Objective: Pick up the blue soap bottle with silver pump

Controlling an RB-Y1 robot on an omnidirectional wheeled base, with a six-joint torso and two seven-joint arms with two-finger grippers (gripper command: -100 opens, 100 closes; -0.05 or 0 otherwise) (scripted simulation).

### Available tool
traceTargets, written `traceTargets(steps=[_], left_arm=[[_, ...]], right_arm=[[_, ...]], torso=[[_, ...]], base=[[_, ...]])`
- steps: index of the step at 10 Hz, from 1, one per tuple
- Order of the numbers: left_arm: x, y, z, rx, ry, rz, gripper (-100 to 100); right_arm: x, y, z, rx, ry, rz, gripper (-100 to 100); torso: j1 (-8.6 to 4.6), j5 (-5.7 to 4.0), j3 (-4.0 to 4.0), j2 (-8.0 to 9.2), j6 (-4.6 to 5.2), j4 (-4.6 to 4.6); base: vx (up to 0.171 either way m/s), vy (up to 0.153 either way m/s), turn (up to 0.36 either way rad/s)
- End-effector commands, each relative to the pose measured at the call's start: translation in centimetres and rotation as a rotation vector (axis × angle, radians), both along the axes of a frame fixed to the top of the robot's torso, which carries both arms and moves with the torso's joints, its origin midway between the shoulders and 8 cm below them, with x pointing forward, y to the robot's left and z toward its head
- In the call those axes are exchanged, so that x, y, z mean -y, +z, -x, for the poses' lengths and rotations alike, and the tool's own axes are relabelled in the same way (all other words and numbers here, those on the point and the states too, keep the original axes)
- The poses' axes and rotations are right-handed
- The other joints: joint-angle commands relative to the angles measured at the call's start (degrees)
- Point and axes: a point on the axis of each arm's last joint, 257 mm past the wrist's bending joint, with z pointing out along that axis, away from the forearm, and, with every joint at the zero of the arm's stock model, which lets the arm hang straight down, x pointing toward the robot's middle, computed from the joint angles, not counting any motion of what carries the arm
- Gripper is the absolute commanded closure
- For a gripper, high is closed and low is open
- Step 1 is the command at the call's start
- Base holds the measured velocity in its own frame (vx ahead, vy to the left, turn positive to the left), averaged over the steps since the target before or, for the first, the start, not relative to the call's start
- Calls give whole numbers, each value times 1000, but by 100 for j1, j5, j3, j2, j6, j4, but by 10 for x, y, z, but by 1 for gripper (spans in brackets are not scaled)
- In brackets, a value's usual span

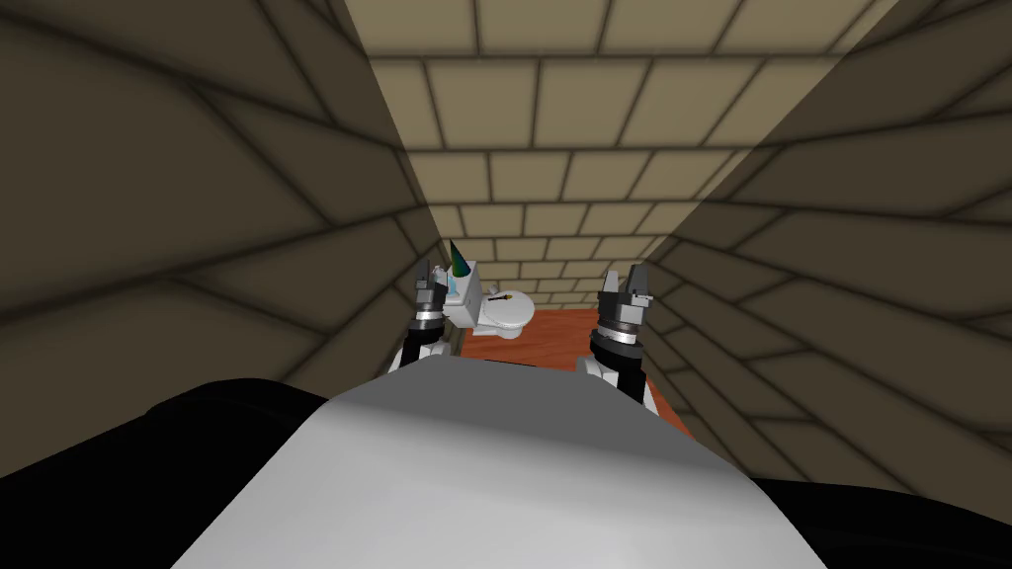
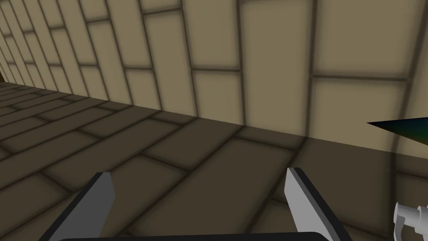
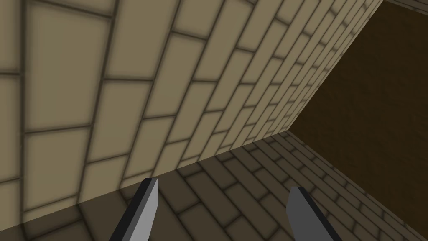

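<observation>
Hovering with fingers spread and empty, the left gripper (image 1: pixel 432 277) sits just beside the blue soap bottle (image 1: pixel 452 287) on the toilet tank (image 1: pixel 474 301), its pale pump (image 2: pixel 411 215) off one finger's outer side, apparently lining up the grasp, while the right gripper (image 1: pixel 626 273), likewise spread, hangs clear.

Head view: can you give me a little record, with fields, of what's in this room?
room: narrow, tan tiled walls, red-brown floor
toilet: white, straight ahead, tank on the robot's left
on tank: dark green-blue cone; small light blue item beside it, likely the soap bottle
left gripper: open, raised beside the tank
right gripper: open, raised, apart from the toilet
</observation>
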Motion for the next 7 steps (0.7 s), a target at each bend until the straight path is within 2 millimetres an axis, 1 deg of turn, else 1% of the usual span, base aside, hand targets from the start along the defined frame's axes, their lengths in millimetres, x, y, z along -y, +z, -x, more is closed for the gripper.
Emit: traceTargets(steps=[1,4,7], left_arm=[[0,-6,-3,-33,-8,-34,-100],[-5,-19,-7,-99,-3,-70,-100],[-15,-36,-12,-179,19,-89,-100]], right_arm=[[0,0,0,0,0,0,0],[0,0,0,0,0,0,0],[0,0,0,0,0,0,0]], torso=[[0,0,0,0,0,0],[19,4,-3,-5,-1,-1],[26,6,-5,-8,-1,-2]], base=[[13,23,80],[16,46,68],[24,60,88]])
